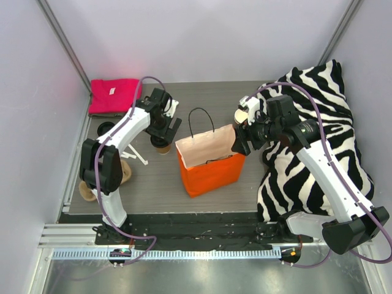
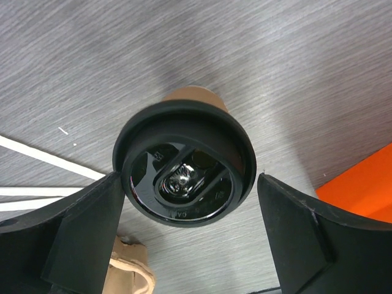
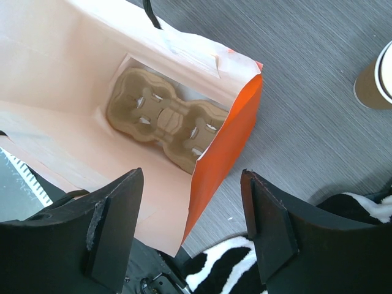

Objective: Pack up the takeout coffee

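Note:
The takeout coffee (image 1: 162,147), a small brown paper cup (image 2: 196,97) with a round black lid (image 2: 184,162), stands upright on the grey table left of the orange bag (image 1: 211,165). My left gripper (image 1: 164,127) hovers right above it, open, its fingers on either side of the lid (image 2: 188,179); the left finger (image 2: 79,233) is at the lid's edge and the right one is at the opposite edge. My right gripper (image 3: 191,177) is open and straddles the bag's right wall (image 3: 223,141) without pinching it.
A moulded cardboard cup tray (image 3: 165,119) lies at the bottom of the open bag. A second brown cup (image 1: 242,115) with a white rim stands behind the bag. A zebra cloth (image 1: 318,141) fills the right side, a red cloth (image 1: 113,97) the back left. White sticks (image 2: 43,159) lie left.

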